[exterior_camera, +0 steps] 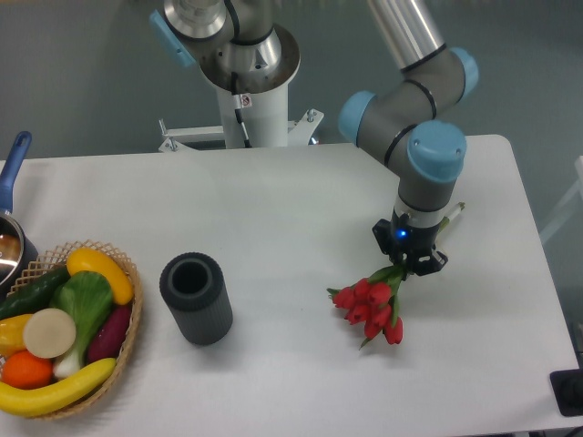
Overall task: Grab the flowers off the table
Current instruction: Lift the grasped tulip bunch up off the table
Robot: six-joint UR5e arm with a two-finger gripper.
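The flowers (371, 308) are a small bunch of red buds with green leaves, at my gripper over the white table (291, 209) right of centre. Their thin green stems run up and to the right under my gripper (410, 255), and the pale stem tip (455, 210) pokes out on the far side. The gripper points straight down over the stems, just above the buds, with its black fingers (434, 260) on either side of them. Its body hides the fingertips, so I cannot tell whether they are closed on the stems.
A dark grey cylindrical cup (196, 297) stands left of centre. A wicker basket (127, 314) of fruit and vegetables sits at the front left. A pot with a blue handle (11, 182) is at the left edge. The arm's base (246, 100) stands behind the table.
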